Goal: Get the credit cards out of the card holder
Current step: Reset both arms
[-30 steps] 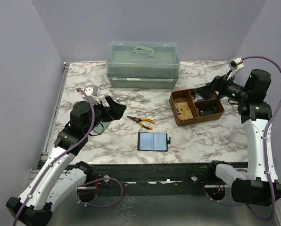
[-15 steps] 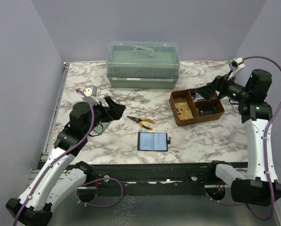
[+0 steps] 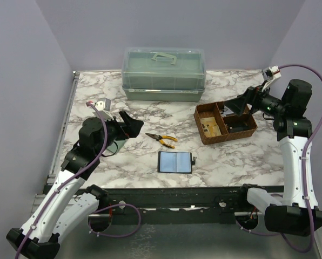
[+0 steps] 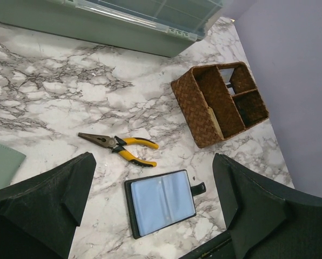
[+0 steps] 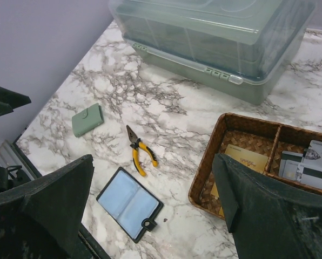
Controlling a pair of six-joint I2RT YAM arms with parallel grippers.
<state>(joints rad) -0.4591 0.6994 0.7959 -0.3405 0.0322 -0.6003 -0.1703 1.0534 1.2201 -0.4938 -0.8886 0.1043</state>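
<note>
The black card holder point(image 3: 175, 162) lies open flat on the marble near the front edge, blue-grey lining up and snap tab to the right. It also shows in the left wrist view point(image 4: 160, 202) and the right wrist view point(image 5: 128, 204). No grey credit card shows apart from the lining. My left gripper point(image 3: 129, 125) is open and empty, raised above the table to the holder's far left point(image 4: 153, 157). My right gripper point(image 3: 237, 105) is open and empty, raised over the wicker basket point(image 5: 153, 159).
The wicker basket point(image 3: 201, 128) at the right holds a gold card point(image 5: 242, 159) and pale cards point(image 5: 312, 159). Yellow-handled pliers point(image 3: 162, 139) lie behind the holder. A sage-green wallet point(image 5: 88, 119) lies at the left. A green lidded box point(image 3: 163, 73) stands at the back.
</note>
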